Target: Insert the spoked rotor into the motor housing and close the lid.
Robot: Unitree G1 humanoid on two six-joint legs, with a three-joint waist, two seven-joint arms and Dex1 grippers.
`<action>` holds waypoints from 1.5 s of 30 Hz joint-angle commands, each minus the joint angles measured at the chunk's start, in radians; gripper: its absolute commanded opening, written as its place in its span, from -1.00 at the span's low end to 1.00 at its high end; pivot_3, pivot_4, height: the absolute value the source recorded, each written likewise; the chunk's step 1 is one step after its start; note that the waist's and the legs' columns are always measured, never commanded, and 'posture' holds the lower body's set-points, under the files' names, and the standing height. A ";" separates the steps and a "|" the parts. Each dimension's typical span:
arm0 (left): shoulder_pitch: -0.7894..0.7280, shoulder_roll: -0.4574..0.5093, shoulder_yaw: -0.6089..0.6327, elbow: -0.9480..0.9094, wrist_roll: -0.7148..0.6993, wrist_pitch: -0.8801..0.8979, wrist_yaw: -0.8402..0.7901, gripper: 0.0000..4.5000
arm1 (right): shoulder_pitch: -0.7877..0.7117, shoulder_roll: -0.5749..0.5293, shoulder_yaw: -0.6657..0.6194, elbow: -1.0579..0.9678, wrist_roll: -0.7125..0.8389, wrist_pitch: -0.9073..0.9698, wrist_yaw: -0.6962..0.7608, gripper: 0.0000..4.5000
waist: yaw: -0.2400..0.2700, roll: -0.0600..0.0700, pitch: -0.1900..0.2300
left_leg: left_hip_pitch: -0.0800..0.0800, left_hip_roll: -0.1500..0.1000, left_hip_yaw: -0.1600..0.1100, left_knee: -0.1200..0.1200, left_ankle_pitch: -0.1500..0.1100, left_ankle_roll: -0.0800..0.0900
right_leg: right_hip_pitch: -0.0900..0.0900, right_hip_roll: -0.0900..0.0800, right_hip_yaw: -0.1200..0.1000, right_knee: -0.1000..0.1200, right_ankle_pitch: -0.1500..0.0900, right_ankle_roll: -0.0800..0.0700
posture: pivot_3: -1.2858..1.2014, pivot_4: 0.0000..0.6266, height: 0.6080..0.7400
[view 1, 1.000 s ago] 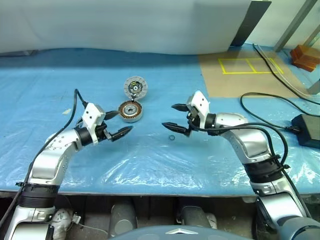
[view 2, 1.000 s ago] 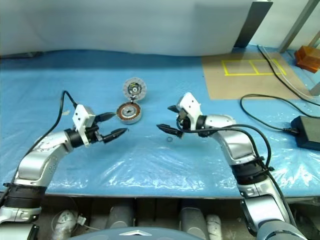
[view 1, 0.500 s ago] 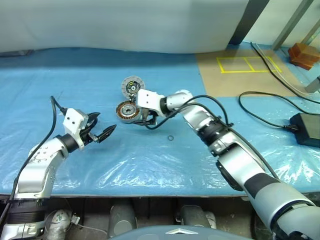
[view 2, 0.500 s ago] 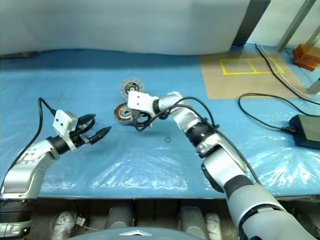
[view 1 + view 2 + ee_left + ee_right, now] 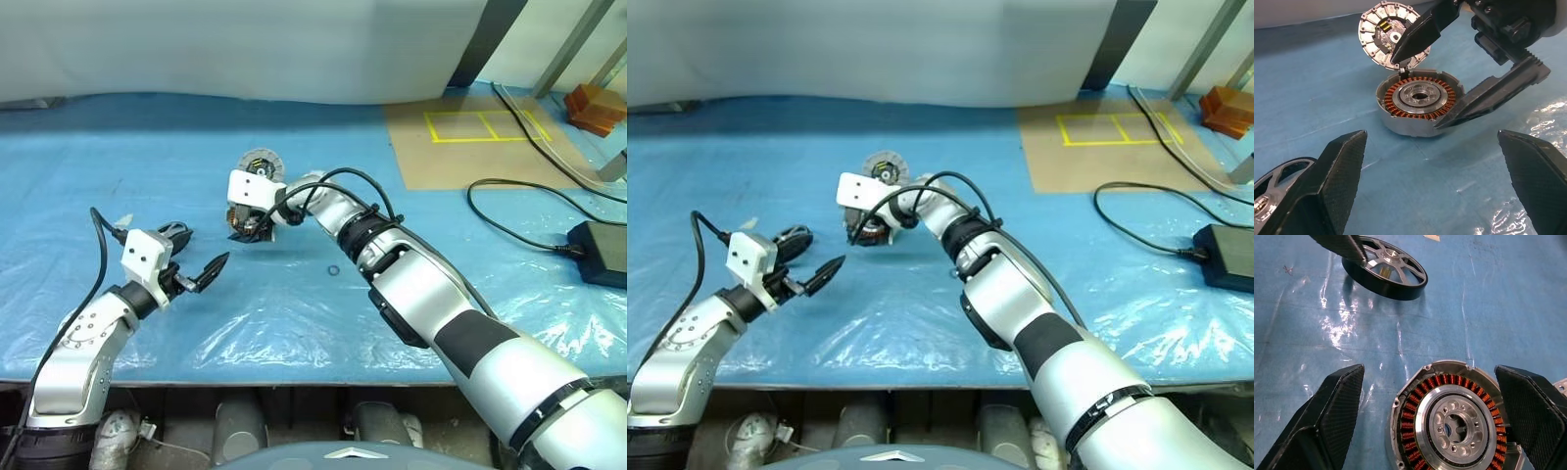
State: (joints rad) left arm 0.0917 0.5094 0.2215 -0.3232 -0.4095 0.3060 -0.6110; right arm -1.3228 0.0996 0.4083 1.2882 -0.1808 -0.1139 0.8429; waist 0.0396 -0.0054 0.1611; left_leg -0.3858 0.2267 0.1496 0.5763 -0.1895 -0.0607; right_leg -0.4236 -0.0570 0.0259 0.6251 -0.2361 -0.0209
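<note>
While my right gripper [image 5: 1418, 93] hangs over the silver cup [image 5: 1415, 128] near the middle of the blue plastic-covered table [image 5: 98, 147], its two black fingers stand spread wide, one at the cup's far rim and one at the near rim. I cannot tell whether either tip touches the metal, and they grip nothing. Inside the cup sits a ring of copper windings [image 5: 1400, 93] around a pale hub. The lid [image 5: 1383, 32], ribbed face toward me with its dark, yellow-marked centre showing, stands on edge just beyond the cup at about 12 o'clock, against its far rim. The spoked wheel [image 5: 1386, 267], black-rimmed with silver spokes, rests on the sheet at roughly 8 o'clock from the cup, right beside one finger of my left gripper [image 5: 201, 250]. That gripper's fingers are likewise spread and empty, pointing toward the cup from well short of it. A small black ring [image 5: 334, 270] lies loose on the sheet at about 4 o'clock from the cup. Far off at 3 o'clock a black power brick [image 5: 600, 253] sits with its cable, and a yellow tape outline [image 5: 480, 127] marks a brown board at 2 o'clock.
</note>
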 commanded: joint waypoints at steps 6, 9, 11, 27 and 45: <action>0.032 0.010 0.059 -0.055 -0.028 0.010 0.020 1.00 | -0.004 0.017 -0.003 0.018 -0.085 -0.040 -0.031 0.99 | 0.000 0.000 0.000 | 0.000 0.002 0.000 0.000 0.000 0.000 | 0.000 0.002 -0.001 0.001 0.000 -0.001 | 0.03 -0.52 1.00; 0.037 0.012 0.068 -0.057 -0.029 0.012 0.026 1.00 | 0.012 0.016 -0.011 0.023 -0.101 -0.039 -0.028 0.99 | 0.000 0.000 0.000 | 0.000 0.002 0.000 0.000 0.000 0.000 | 0.000 0.002 0.000 0.001 0.000 -0.001 | 0.03 -0.52 1.00; 0.036 0.012 0.065 -0.061 -0.027 0.015 0.027 1.00 | 0.018 0.014 -0.019 0.028 -0.108 -0.029 -0.039 0.99 | 0.000 0.000 0.000 | 0.000 0.002 0.000 0.000 0.000 0.000 | 0.000 0.002 0.000 0.001 0.000 -0.001 | 0.03 -0.52 1.00; 0.033 -0.013 0.024 -0.073 -0.011 0.036 0.052 1.00 | 0.046 0.019 -0.035 0.042 -0.149 0.012 -0.039 0.83 | 0.001 0.000 0.000 | 0.000 0.002 0.000 0.001 0.000 0.000 | 0.000 0.002 0.000 0.001 0.000 -0.001 | 0.03 -0.52 1.00; 0.045 -0.025 0.028 -0.087 -0.019 0.039 0.070 1.00 | 0.055 -0.064 -0.009 -0.038 -0.182 -0.048 0.195 -0.16 | 0.004 0.001 0.000 | 0.003 0.001 0.001 0.001 0.000 0.000 | 0.001 0.001 0.001 0.003 0.000 -0.001 | 0.03 -0.52 1.00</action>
State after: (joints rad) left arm 0.1432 0.4744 0.2301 -0.3771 -0.4160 0.3498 -0.5397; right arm -1.2789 0.0562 0.3951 1.2771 -0.3714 -0.1526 0.9575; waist 0.0438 -0.0044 0.1613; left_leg -0.3835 0.2282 0.1504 0.5780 -0.1896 -0.0604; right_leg -0.4226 -0.0556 0.0267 0.6273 -0.2365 -0.0219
